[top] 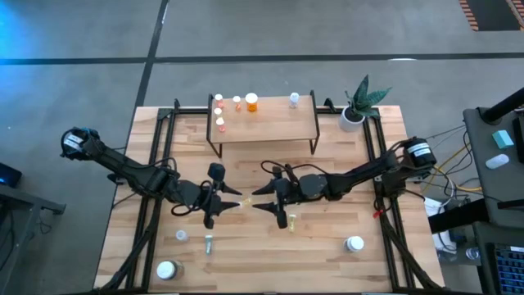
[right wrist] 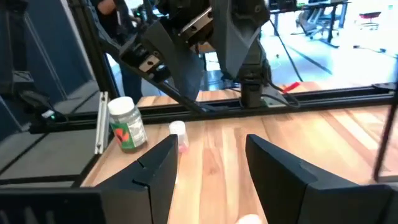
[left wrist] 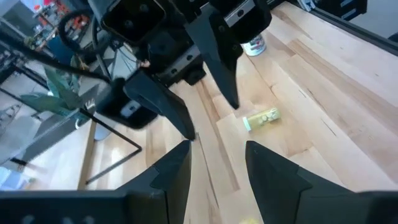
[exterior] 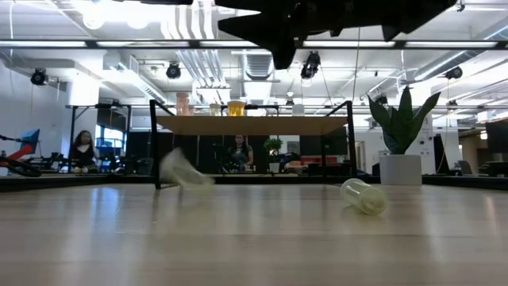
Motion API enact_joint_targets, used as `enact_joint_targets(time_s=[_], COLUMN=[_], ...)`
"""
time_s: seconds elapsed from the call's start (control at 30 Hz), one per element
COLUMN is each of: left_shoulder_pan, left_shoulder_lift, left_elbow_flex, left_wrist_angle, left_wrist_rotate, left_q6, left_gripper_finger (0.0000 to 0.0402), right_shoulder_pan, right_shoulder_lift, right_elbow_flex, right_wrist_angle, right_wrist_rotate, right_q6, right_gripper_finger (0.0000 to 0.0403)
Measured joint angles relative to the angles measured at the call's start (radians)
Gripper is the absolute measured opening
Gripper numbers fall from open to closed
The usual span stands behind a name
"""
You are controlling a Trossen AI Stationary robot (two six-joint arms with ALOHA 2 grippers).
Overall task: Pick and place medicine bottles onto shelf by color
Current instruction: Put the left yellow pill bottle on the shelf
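The left gripper holds a small yellowish item and the right gripper's jaws stand parted and empty, the left gripper [top: 232, 201] and right gripper [top: 260, 197] facing tip to tip just in front of the shelf [top: 270, 129]. The left wrist, high and low views show a small yellow bottle [left wrist: 262, 118] lying on the table [top: 327, 246] below the right gripper; the right wrist view alone shows a green-labelled bottle [right wrist: 126, 124] upright.

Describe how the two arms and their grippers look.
Both arms are dark, jointed, with black cables along them. The left gripper and right gripper each carry two black, wedge-shaped fingers tapering to points. A blue-white patch sits at the left arm's base, a white label at the right arm's.
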Motion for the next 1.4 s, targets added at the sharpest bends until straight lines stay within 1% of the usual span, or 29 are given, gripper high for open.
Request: enact_joint_targets(time_s=[0.13, 0.3, 0.37, 0.5, 0.63, 0.73, 0.8, 0.93, 1.0, 1.13, 1.3, 1.4], left_shoulder_pan=[0.000, 0.001, 0.001, 0.002, 0.002, 0.002, 0.002, 0.002, 0.002, 0.002, 0.002, 0.002], left_shoulder_lift=[0.000, 0.000, 0.000, -0.001, -0.001, -0.001, -0.001, -0.001, 0.000, 0.000, 0.000, 0.000], left_elbow_flex=[-0.002, -0.006, -0.009, -0.019, -0.073, -0.129, -0.165, -0.239, -0.263, -0.275, -0.275, -0.275], left_wrist_angle=[-0.001, -0.010, -0.051, -0.116, -0.121, -0.104, -0.073, 0.046, 0.087, 0.089, 0.091, 0.092], left_wrist_rotate=[-0.011, -0.011, -0.011, -0.012, -0.012, -0.012, -0.012, -0.012, -0.012, -0.013, -0.013, -0.013], left_q6=[-0.012, -0.059, -0.081, -0.194, -0.336, -0.431, -0.486, -0.551, -0.559, -0.583, -0.585, -0.584], left_gripper_finger=[0.0136, 0.0136, 0.0136, 0.0136, 0.0136, 0.0136, 0.0136, 0.0136, 0.0136, 0.0136, 0.0136, 0.0136], right_shoulder_pan=[0.001, 0.002, 0.002, -0.005, -0.022, -0.033, -0.036, -0.042, -0.048, -0.066, -0.104, -0.134], right_shoulder_lift=[-0.037, -0.053, -0.051, -0.018, 0.028, 0.065, 0.096, 0.160, 0.197, 0.269, 0.324, 0.351], right_elbow_flex=[-0.002, -0.010, -0.011, -0.012, -0.001, 0.033, 0.066, 0.159, 0.212, 0.304, 0.361, 0.376], right_wrist_angle=[-0.091, -0.156, -0.212, -0.336, -0.399, -0.450, -0.484, -0.574, -0.627, -0.708, -0.711, -0.712], right_wrist_rotate=[0.039, 0.042, 0.047, 0.060, 0.053, 0.013, 0.004, -0.006, -0.021, -0.030, -0.033, -0.090], right_q6=[-0.015, -0.015, -0.019, -0.056, -0.060, -0.108, -0.155, -0.230, -0.245, -0.277, -0.293, -0.293], right_gripper_finger=[0.0180, 0.0180, 0.0180, 0.0180, 0.0180, 0.0180, 0.0180, 0.0180, 0.0181, 0.0199, 0.0239, 0.0258])
